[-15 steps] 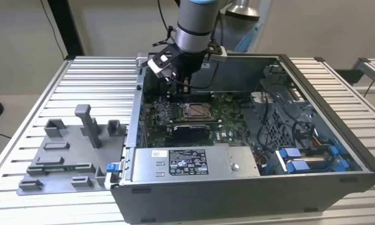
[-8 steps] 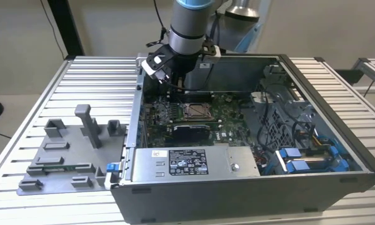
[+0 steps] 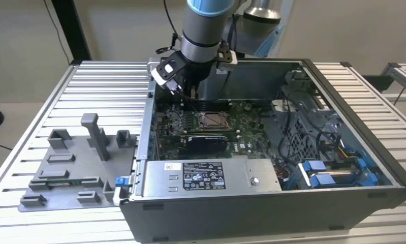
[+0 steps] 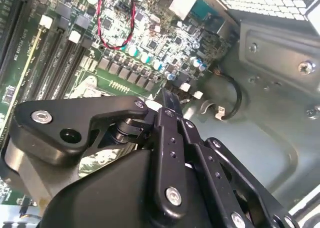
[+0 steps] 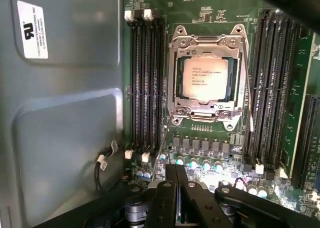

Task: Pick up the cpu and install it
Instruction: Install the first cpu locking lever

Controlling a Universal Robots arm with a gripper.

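Observation:
The cpu (image 5: 205,77), a small square chip with a silvery top, lies flat inside the metal-framed socket (image 5: 176,72) on the green motherboard. In the exterior view the cpu (image 3: 212,120) sits mid-board inside the open computer case (image 3: 345,203). My gripper (image 3: 192,93) hangs over the board's rear part, behind the socket and apart from the chip. Its black fingers (image 5: 171,180) are pressed together with nothing between them. In the second wrist view the gripper (image 4: 170,101) points at the board near the case's rear wall.
Memory slots (image 5: 145,82) flank the socket on both sides. A power supply box (image 3: 203,175) fills the case's front. Blue drive brackets (image 3: 324,175) sit toward the exterior view's right. Grey fixture blocks (image 3: 74,168) stand on the slatted table at the exterior view's left.

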